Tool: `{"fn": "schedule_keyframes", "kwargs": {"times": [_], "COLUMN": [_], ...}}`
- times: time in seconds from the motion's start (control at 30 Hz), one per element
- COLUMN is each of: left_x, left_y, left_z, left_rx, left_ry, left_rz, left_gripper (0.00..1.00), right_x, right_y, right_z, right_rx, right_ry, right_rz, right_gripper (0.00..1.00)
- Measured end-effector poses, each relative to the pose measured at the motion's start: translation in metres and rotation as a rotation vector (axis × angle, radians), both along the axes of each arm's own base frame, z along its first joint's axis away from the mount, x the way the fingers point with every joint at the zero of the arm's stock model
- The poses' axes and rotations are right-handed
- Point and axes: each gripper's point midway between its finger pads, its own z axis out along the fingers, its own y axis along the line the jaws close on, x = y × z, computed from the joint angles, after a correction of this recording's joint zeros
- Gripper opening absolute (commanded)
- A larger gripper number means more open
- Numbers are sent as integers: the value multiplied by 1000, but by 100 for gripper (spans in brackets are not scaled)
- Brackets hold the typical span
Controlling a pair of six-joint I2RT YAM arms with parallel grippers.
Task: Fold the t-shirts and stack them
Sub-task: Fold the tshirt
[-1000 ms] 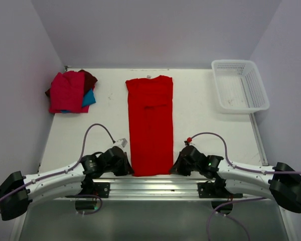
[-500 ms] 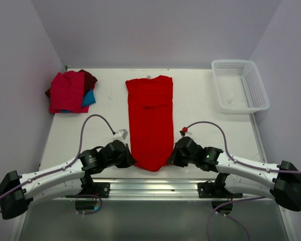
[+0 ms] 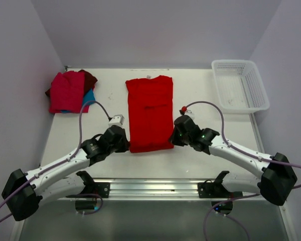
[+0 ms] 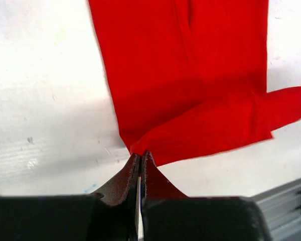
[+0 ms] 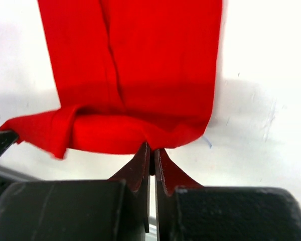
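Observation:
The large bright red t-shirt (image 3: 150,110) lies lengthwise in the middle of the table, folded into a narrow strip. Its near end is lifted and doubled over toward the far end. My left gripper (image 3: 126,146) is shut on the shirt's near left corner (image 4: 140,148). My right gripper (image 3: 173,138) is shut on the near right corner (image 5: 153,143). The lifted hem sags between them above the shirt's lower layer (image 5: 135,55). A stack of folded red, maroon and teal-blue t-shirts (image 3: 70,92) sits at the far left corner.
A white plastic mesh basket (image 3: 239,85) stands at the far right of the table. The metal rail (image 3: 150,187) with the arm bases runs along the near edge. Walls enclose the table on the left, back and right.
Both grippers have carried the shirt's near hem away from the near edge toward the far end, folding the lower part over. The visible shirt length has shortened.

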Motion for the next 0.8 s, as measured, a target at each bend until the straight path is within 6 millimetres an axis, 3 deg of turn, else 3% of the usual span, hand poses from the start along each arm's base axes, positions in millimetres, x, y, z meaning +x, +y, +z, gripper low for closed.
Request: {"fn": "schedule_keyframes", "kwargs": {"times": [0.23,0.4,0.6,0.8], "left_x": [36,67,109,142], "left_y": [6,-2,-17,-18], "left_z": [-14,-23,-16,-6], "left_rx": [62,86,79,71], "left_ry": [-18,-18,-58,-99], "left_rz": [19,14,3,13], "left_gripper": [0,0,0,0], "right_x": [43,67,85,114], "right_y": [-3,-1,2,6], "right_z": [-6,-22,-37,-28], "right_rx": [-101,-157,-206,-212], "right_ry": [-11,4,20,-17], "right_rz": [-7,1,19,18], "right_gripper": [0,0,0,0]}}
